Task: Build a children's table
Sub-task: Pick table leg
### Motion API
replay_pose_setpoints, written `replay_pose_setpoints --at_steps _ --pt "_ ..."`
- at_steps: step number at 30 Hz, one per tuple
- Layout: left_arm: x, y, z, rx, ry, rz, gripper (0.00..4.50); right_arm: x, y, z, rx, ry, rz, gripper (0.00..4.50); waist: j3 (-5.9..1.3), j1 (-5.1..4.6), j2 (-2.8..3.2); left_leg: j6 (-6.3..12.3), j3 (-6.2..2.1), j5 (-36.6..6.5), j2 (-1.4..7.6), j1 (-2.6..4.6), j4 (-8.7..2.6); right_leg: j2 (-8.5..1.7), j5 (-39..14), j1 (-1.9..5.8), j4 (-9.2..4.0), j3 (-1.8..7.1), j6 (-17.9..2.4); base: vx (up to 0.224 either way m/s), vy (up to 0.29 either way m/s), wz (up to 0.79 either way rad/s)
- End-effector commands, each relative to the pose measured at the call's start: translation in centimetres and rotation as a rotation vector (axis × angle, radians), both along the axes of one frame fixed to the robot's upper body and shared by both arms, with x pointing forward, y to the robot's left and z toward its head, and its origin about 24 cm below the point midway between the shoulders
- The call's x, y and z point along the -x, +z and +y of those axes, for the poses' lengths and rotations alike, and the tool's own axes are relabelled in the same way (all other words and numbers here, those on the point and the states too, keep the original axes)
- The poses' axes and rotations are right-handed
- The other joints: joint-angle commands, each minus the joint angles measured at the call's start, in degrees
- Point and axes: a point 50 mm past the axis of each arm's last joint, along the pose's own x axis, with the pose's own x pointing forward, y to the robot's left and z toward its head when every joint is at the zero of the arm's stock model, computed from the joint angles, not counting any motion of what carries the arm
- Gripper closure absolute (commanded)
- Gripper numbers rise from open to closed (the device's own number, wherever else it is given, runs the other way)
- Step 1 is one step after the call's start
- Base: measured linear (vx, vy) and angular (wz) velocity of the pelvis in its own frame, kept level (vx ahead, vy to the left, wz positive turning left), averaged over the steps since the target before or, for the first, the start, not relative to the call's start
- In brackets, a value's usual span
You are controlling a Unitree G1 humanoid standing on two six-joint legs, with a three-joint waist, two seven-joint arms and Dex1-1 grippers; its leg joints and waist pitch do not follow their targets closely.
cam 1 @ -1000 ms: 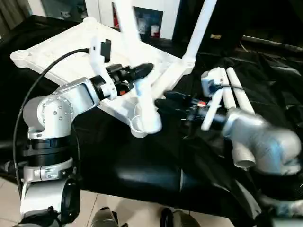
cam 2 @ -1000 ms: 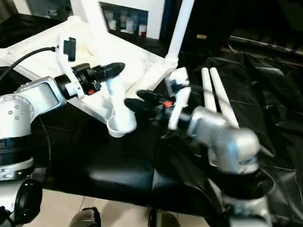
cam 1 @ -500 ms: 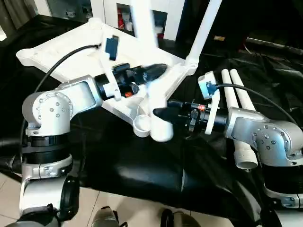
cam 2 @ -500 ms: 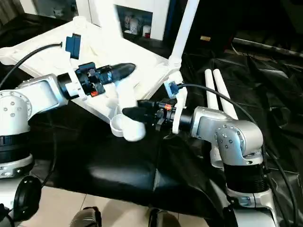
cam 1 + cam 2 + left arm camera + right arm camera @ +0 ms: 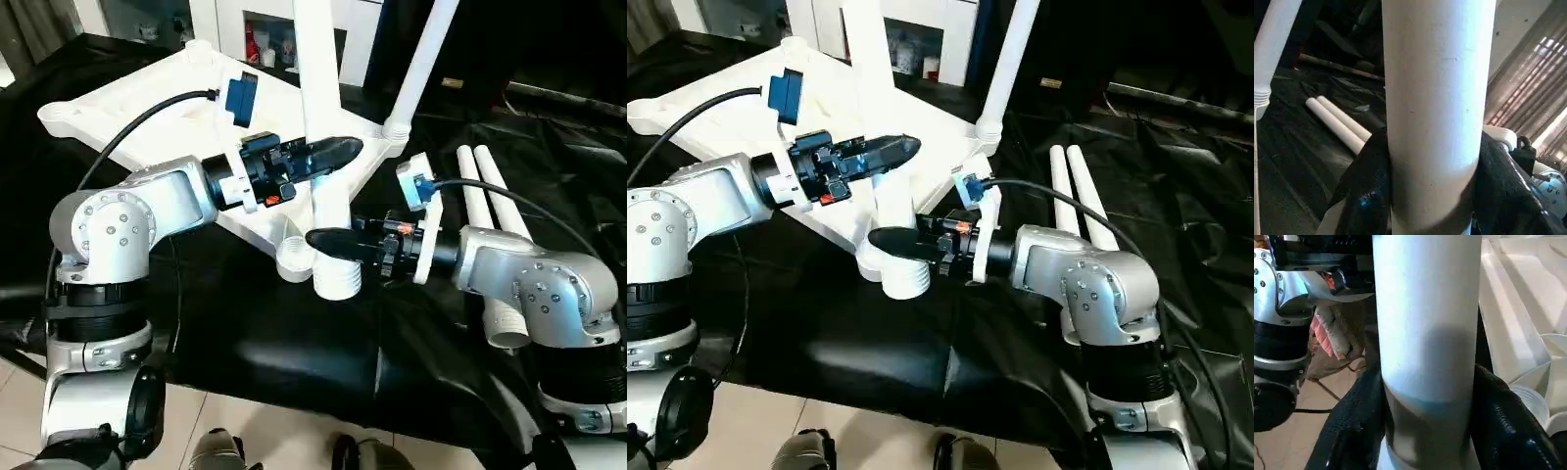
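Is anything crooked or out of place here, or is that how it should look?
One thing stands out: the leg that both grippers clamp stands upright, but its threaded end sits beside the tabletop's near corner socket, not in it. The fitted leg behind also leans. Two spare legs lie neatly on the black sheet.

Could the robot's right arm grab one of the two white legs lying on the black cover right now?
Probably not yet. The right gripper is shut on the upright leg, which the left gripper holds too. The two spare legs lie beside its forearm, so it would have to let go first.
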Motion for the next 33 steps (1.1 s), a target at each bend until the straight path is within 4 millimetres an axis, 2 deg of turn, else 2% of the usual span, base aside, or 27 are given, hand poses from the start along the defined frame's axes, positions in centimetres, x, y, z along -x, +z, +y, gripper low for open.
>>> replay_pose_setpoints --at_steps 1,4,5,8,12,15,17,19,23,24,27,30,31,33 --pt "0.2 0.5 -0.6 -0.019 0.021 -0.049 1.91 -0.2 -0.4 0.0 0.028 -0.047 0.001 2.54 -6.62 0.29 0.64 -2.85 1.01 -9.82 -1.12 0.87 -3.52 -1.7 -13.51 4.15 -3.64 1.27 -8.08 0.0 0.0 0.0" --pt "-0.4 0.1 -0.6 -0.016 0.084 -0.006 1.78 -0.6 -0.4 0.2 0.043 -0.099 -0.03 2.54 -6.47 0.21 0.6 -3.21 0.98 -10.04 -1.12 0.87 -3.56 -1.64 -13.63 4.08 -3.6 1.23 -7.98 0.0 0.0 0.0" --pt "-0.6 -0.1 -0.6 -0.033 0.116 -0.018 1.5 -0.8 -0.5 0.2 0.05 -0.128 -0.046 2.54 -6.39 0.21 0.59 -3.25 0.99 -10.42 -1.14 0.84 -3.57 -1.66 -14.18 3.99 -3.74 1.25 -7.71 0.0 0.0 0.0" --pt "-1.5 -0.9 -0.9 -0.116 0.28 -0.027 1.43 -1.4 -0.7 0.7 0.086 -0.227 -0.101 2.54 -6.28 0.07 0.47 -3.61 0.88 -10.87 -1.08 0.8 -3.68 -1.65 -15.57 3.93 -3.95 1.28 -5.99 0.0 0.0 0.0" --pt "-1.8 -1.2 -1.3 -0.103 0.342 -0.015 1.43 -1.4 -1.3 1.3 0.127 -0.272 -0.123 2.55 -6.26 -0.01 0.4 -3.43 0.92 -10.43 -1.21 0.71 -3.62 -1.54 -14.29 3.97 -3.89 1.29 -5.74 0.0 0.0 0.0" --pt "-2.5 -1.7 -1.4 -0.119 0.457 0.013 1.43 -1.7 -2.0 1.7 0.161 -0.338 -0.133 2.55 -6.15 -0.09 0.63 -3.24 0.88 -10.44 -1.27 0.62 -3.6 -1.47 -13.13 3.93 -3.81 1.31 -5.87 0.0 0.0 0.0" --pt "-2.7 -1.8 -1.5 -0.103 0.486 0.029 1.43 -1.7 -2.2 1.9 0.17 -0.344 -0.134 2.55 -6.1 -0.19 0.39 -3.17 0.89 -11.3 -1.35 0.7 -3.62 -1.37 -14.33 3.93 -4.03 1.26 -5.42 0.0 0.0 0.0" --pt "-2.9 -1.9 -1.3 -0.098 0.515 0.042 1.72 -1.6 -2.3 2.1 0.172 -0.349 -0.138 2.55 -6.08 -0.17 0.41 -3.02 0.84 -11.65 -1.35 0.71 -3.62 -1.44 -14.98 3.93 -4.09 1.24 -5.12 0.0 0.0 0.0" --pt "-3.2 -1.8 -0.9 -0.088 0.566 0.064 1.92 -1.6 -2.4 2.4 0.176 -0.364 -0.148 2.55 -5.93 -0.32 0.54 -2.92 0.73 -12.75 -1.33 0.71 -3.67 -1.39 -16.06 3.8 -4.22 1.17 -4.6 0.0 0.0 0.0" --pt "-3.2 -1.7 -0.8 -0.077 0.573 0.07 2.18 -1.7 -2.4 2.5 0.176 -0.37 -0.152 2.56 -5.87 -0.26 0.82 -2.98 0.69 -12.76 -1.35 0.7 -3.68 -1.42 -15.89 3.7 -4.22 1.17 -4.69 0.0 0.0 0.0" --pt "-3.2 -1.6 -0.8 -0.066 0.579 0.072 2.44 -1.8 -2.3 2.6 0.18 -0.379 -0.166 2.57 -5.84 -0.29 0.7 -2.91 0.7 -13.1 -1.39 0.75 -3.68 -1.37 -15.6 3.66 -4.24 1.13 -5.11 0.0 0.0 0.0" --pt "-3.1 -1.6 -0.9 -0.064 0.565 0.07 2.51 -1.8 -2.1 2.7 0.175 -0.375 -0.181 2.57 -5.83 -0.26 0.73 -2.8 0.69 -13.13 -1.35 0.76 -3.72 -1.35 -15.17 3.68 -4.21 1.16 -5.17 0.0 0.0 0.0" --pt "-2.9 -1.5 -1.0 -0.054 0.542 0.066 2.56 -1.9 -2.0 2.7 0.168 -0.375 -0.191 2.22 -5.82 -0.26 0.74 -2.75 0.7 -13.31 -1.34 0.79 -3.72 -1.35 -15.15 3.66 -4.24 1.16 -5.25 0.0 0.0 0.0" --pt "-2.8 -1.4 -1.1 -0.041 0.513 0.063 2.58 -1.9 -1.9 2.8 0.157 -0.377 -0.199 1.87 -5.94 -0.28 0.54 -2.67 0.73 -13.19 -1.32 0.77 -3.69 -1.42 -15.35 3.72 -4.19 1.13 -5.38 0.0 0.0 0.0"
